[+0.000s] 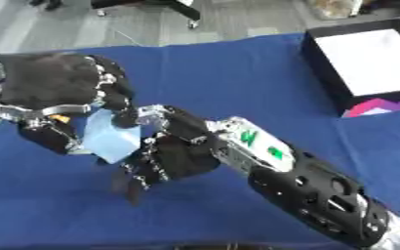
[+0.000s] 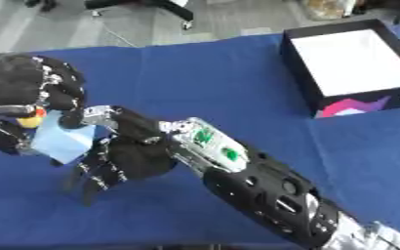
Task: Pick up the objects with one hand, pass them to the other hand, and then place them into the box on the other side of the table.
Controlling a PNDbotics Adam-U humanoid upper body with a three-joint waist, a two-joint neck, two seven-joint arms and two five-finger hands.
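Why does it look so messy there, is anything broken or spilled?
Nothing looks broken or spilled. The left hand is curled round a light blue object, and the right hand reaches in against it, above the blue tablecloth. The box sits at the far right, its white inside bare. It sits askew to the picture, nothing more.

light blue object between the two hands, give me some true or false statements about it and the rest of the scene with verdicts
1. The light blue object lies inside the box. False: it is at the left of the view, between the two hands, far from the box.
2. The left hand has its fingers curled round the light blue object. True.
3. The right hand is beside the light blue object. True.
4. The box already holds several items. False: only its white inside shows.
5. The table is covered in red cloth. False: the cloth is blue.
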